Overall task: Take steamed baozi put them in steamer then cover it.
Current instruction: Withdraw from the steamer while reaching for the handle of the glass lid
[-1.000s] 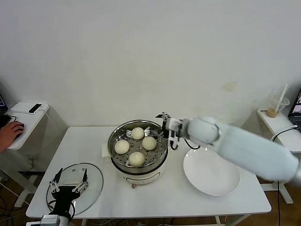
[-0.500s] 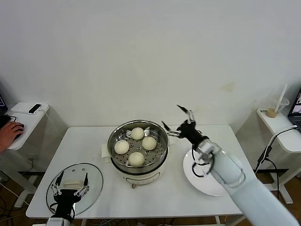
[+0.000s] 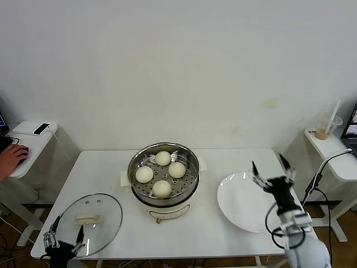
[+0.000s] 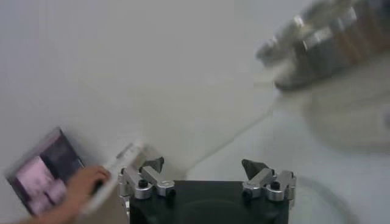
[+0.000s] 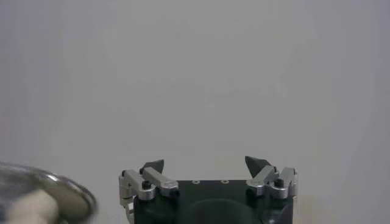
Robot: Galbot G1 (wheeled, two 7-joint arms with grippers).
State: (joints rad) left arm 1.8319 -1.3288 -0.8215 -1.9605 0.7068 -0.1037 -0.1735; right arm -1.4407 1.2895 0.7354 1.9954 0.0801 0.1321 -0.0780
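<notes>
Several cream-white baozi lie in the shiny steel steamer on its cream base at the table's middle. The steamer's rim and one baozi also show in the right wrist view. The glass cover with its cream handle lies flat on the table at the front left. My left gripper is open and empty, low at the cover's near edge. My right gripper is open and empty, raised over the far right side of the white plate.
The white plate lies right of the steamer. A low side table at the left has a person's hand and a phone on it. Another side table at the right holds a cup with a straw. A wall stands behind.
My right arm has pulled back from the steamer's right rim to above the plate, gripper still open. My left gripper has dropped from over the cover's handle to its near edge.
</notes>
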